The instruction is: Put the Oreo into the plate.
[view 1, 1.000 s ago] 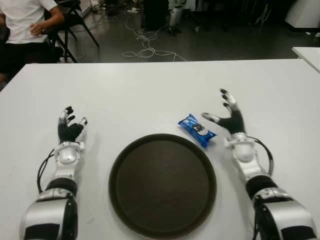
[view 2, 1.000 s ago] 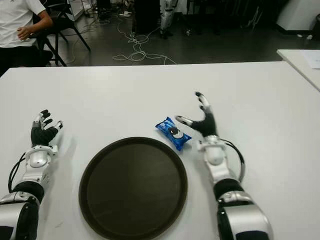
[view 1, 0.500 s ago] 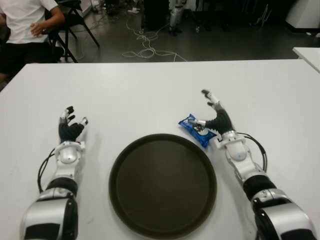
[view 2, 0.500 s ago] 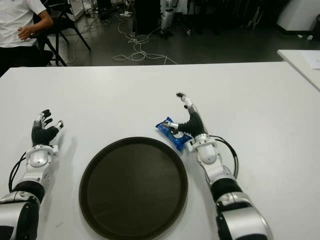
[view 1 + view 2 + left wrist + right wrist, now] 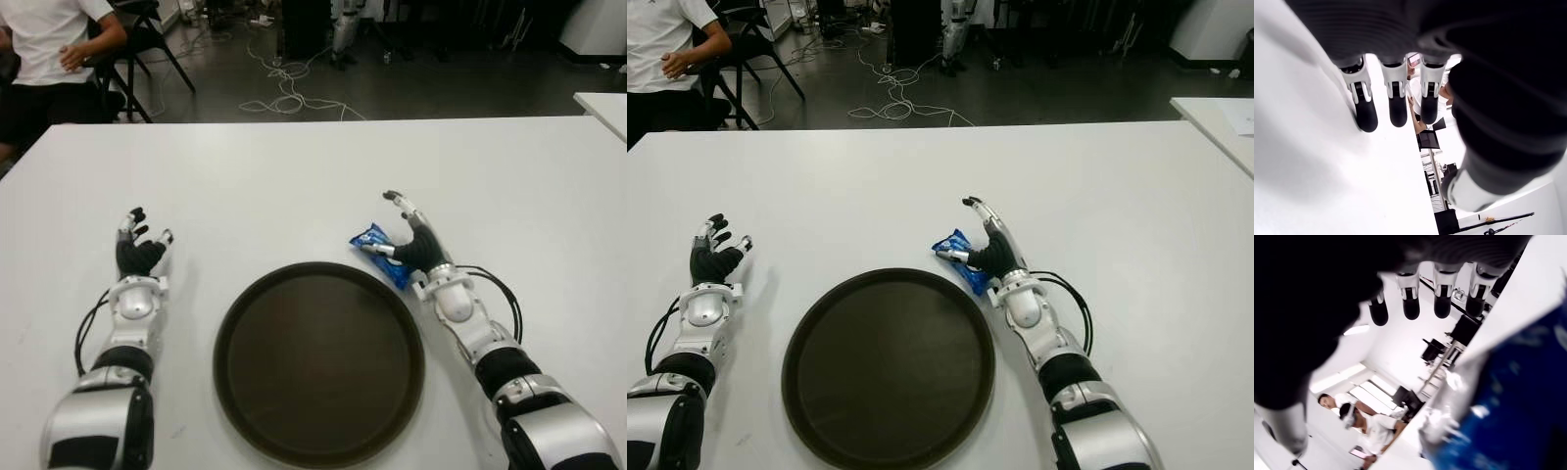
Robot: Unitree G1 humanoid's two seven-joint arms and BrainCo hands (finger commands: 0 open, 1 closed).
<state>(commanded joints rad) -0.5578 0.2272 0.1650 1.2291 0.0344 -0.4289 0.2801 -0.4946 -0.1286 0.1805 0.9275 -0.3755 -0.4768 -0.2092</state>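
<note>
Blue Oreo packet [image 5: 384,257] lies on the white table [image 5: 294,186], just beyond the dark plate [image 5: 318,360] rim and outside it. We note the right hand [image 5: 411,245] over the packet, fingers apart, grasp not yet closed. Left hand [image 5: 137,257] shows left of the plate, fingers relaxed. We judge the reaching step in hand; next, closing and lifting
</note>
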